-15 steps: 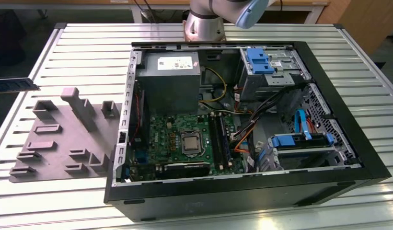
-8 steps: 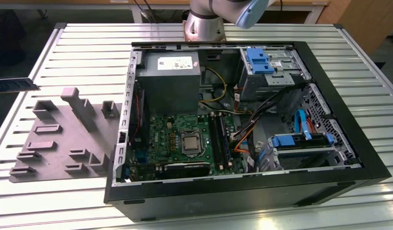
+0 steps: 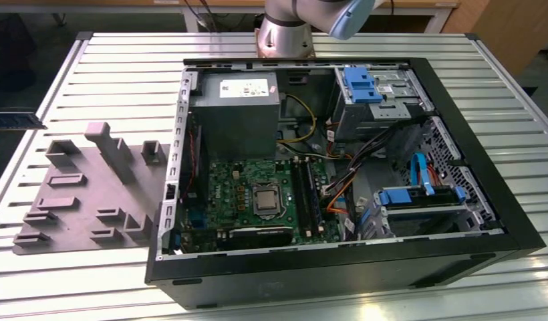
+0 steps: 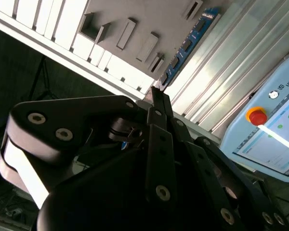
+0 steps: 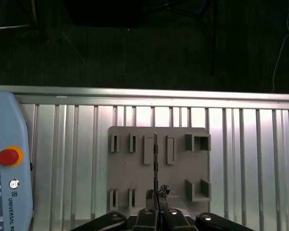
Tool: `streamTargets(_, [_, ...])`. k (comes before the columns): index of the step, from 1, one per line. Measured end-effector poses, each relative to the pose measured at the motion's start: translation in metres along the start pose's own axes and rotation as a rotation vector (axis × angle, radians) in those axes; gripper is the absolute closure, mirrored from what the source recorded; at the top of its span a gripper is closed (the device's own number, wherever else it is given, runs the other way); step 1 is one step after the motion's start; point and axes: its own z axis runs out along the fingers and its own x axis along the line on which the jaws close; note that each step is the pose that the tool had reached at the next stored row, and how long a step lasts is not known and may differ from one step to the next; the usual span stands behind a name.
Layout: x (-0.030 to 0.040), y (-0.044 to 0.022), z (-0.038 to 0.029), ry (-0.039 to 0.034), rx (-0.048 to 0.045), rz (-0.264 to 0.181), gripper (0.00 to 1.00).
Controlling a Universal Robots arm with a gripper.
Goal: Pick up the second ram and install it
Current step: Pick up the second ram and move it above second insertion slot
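Note:
The second ram (image 3: 15, 120), a long dark stick with small chips, hangs in the air at the exterior view's far left, above the table's edge. In the second wrist view the ram (image 4: 188, 43) sticks out beyond the black fingers (image 4: 160, 144), and my gripper (image 4: 155, 94) is shut on its near end. The first wrist view shows the ram (image 5: 155, 159) edge-on, clamped in the gripper (image 5: 157, 199) high over the grey moulded tray (image 5: 178, 173).
The open computer case (image 3: 488, 194) lies on the slatted table (image 3: 122, 80), with the green board (image 3: 229, 194) and its long black slots (image 3: 305, 194) inside. The grey tray (image 3: 78, 200) lies beside the case. A teach pendant (image 5: 7, 163) rests on the table.

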Motion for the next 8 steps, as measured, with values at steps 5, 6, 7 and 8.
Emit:
streamTargets(5, [0.0, -0.0012, -0.0002, 0.0001, -0.0003, 0.0, 0.89])
streamTargets(6, [0.0, -0.002, -0.0002, 0.0, -0.0003, 0.0, 0.89])
streamTargets(7, [0.0, -0.0028, -0.0002, 0.0, -0.0003, 0.0, 0.89])
streamTargets(8, [0.0, -0.0038, -0.0003, 0.0, -0.0003, 0.0, 0.89])
